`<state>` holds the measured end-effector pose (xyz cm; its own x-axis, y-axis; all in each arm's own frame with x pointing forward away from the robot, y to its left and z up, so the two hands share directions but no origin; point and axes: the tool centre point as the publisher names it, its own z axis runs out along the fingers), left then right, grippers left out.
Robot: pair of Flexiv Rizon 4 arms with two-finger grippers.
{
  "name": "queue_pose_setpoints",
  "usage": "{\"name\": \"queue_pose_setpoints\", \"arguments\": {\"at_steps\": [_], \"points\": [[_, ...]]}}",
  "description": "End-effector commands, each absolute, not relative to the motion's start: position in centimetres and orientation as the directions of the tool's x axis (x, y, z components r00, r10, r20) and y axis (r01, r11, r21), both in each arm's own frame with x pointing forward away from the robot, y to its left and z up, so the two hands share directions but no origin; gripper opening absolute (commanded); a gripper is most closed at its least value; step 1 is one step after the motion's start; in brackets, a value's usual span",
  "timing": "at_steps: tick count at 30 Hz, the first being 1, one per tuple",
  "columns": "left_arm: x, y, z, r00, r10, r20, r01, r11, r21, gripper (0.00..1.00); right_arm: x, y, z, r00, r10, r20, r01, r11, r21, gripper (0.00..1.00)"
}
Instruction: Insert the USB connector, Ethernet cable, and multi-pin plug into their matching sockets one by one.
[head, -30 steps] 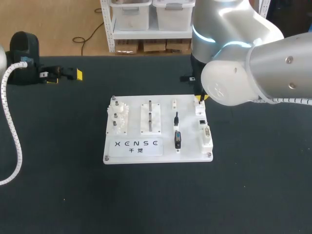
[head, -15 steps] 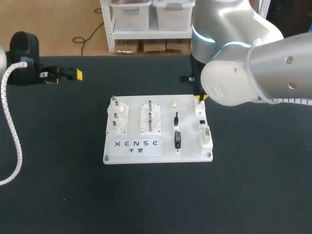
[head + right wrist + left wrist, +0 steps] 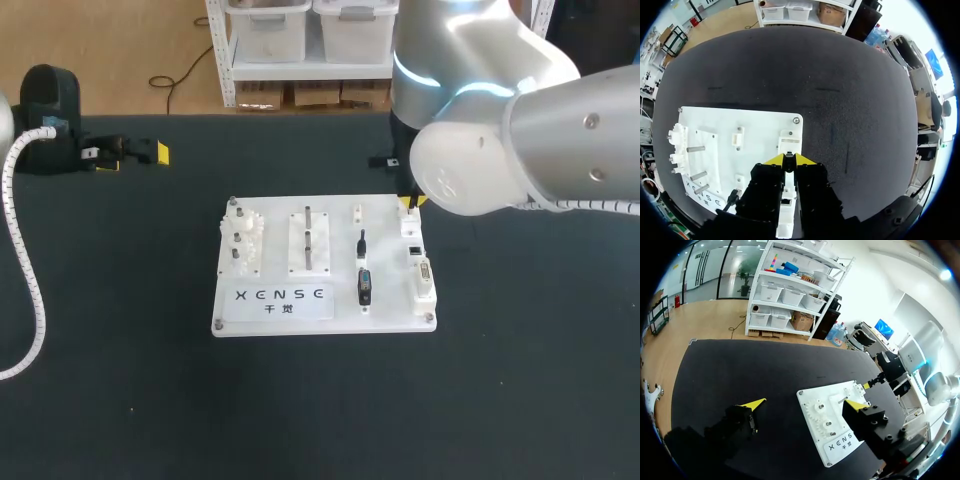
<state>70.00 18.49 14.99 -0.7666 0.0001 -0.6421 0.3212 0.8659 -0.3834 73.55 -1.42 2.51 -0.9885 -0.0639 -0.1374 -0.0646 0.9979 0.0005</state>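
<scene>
USB [image 3: 364,285]: black, held in the right gripper at the 12 o'clock end of the socket strip on the white board [image 3: 385,270]; the strip runs 12–6 in the head view. Right end effector [image 3: 412,203]: over the strip's 12 o'clock end, fingers drawn together to a narrow slit, the USB between them, so this arm is the nearer. Left end effector [image 3: 134,158]: fingers wide apart, empty, over the table [image 3: 520,380] at the board's 10 o'clock, well apart.
</scene>
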Motion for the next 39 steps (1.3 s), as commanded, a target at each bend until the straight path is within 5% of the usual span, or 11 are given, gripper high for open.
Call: {"name": "queue_pose_setpoints", "arguments": {"at_steps": [1,39], "points": [[70.0,18.5,15.0,-0.767,0.0,-0.642,0.321,0.866,-0.383,1.0,73.3,-1.5,1.3,-0.989,-0.062,-0.135,-0.063,0.998,0.002,0.0],[70.0,18.5,15.0,-0.767,0.0,-0.642,0.321,0.866,-0.383,1.0,74.0,-1.7,0.6,-0.999,-0.022,-0.033,-0.021,1.0,-0.022,0.0]]}}
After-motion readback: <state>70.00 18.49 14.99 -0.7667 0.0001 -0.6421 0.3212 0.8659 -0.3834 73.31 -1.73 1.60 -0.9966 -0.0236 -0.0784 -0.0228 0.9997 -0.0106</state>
